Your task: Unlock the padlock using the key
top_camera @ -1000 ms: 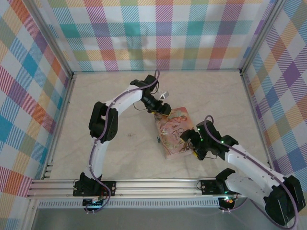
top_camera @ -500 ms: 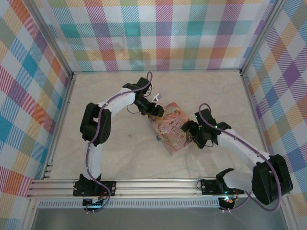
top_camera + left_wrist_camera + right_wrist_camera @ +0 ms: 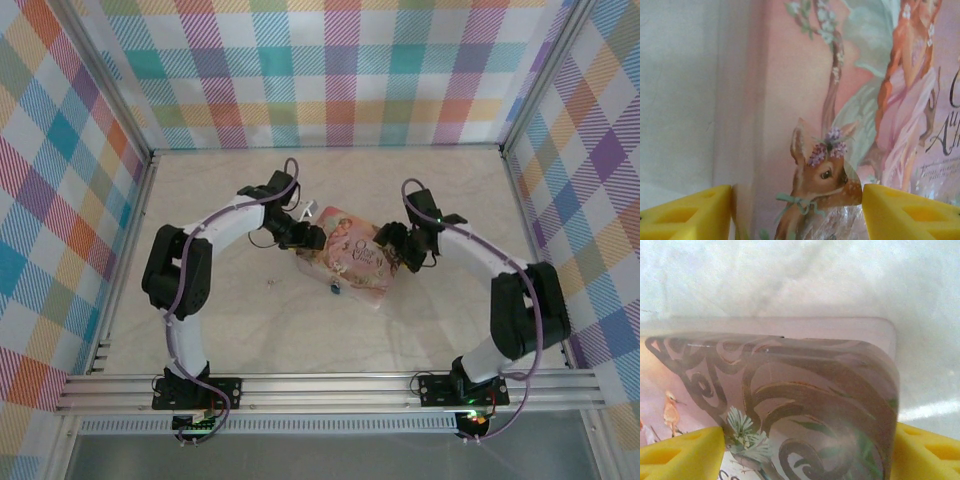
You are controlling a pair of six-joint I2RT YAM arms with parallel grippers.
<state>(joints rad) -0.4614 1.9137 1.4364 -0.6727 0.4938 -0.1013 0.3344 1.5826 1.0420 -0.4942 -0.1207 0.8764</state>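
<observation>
Risk: my left gripper [image 3: 312, 240] and right gripper [image 3: 393, 250], jaws apart astride the pink tin [image 3: 356, 262], could shove it along with the padlock [image 3: 335, 290].

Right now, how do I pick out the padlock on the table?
Find the pink picture tin in the middle of the table. At its near edge, toward the left, sits the padlock. It is a tiny bluish-dark lump, far smaller than the tin and darker than the pale table.

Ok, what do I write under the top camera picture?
Left gripper and right gripper flank the pink tin; the little padlock sits at its near edge.
</observation>
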